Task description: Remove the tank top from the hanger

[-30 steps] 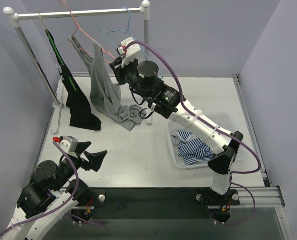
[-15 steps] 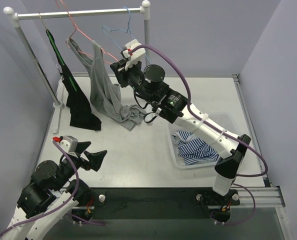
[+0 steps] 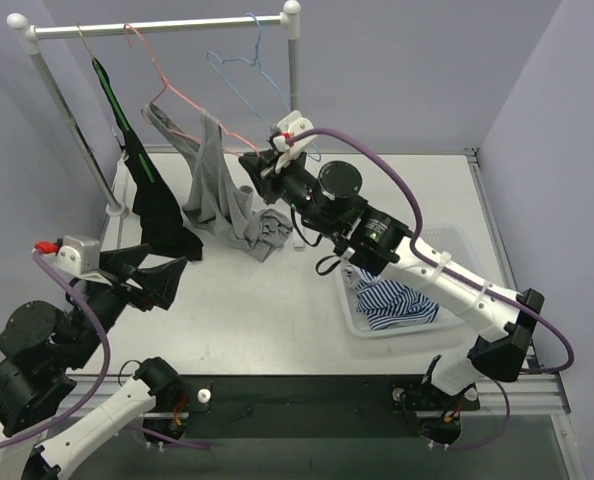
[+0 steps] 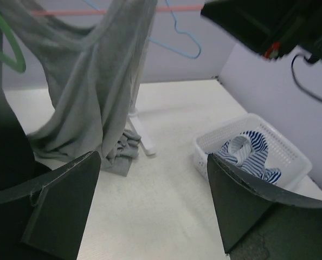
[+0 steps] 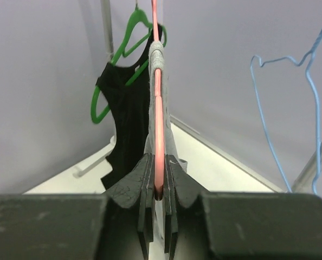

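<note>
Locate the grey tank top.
In the top view, upper left: the grey tank top hangs on the pink hanger, between the black top and the right hand.

Left arm (image 3: 37, 350): folded up over its base at the near-left corner, wrist aimed toward the far right.
Left gripper (image 3: 162, 265): raised, jaws spread wide, nothing between them.
Right arm (image 3: 427, 270): stretched out long from its near-right base, diagonally toward the far left.
Right gripper (image 3: 254, 165): raised, fingers (image 5: 174, 179) pinched together on the pink hanger (image 5: 159, 108).
</note>
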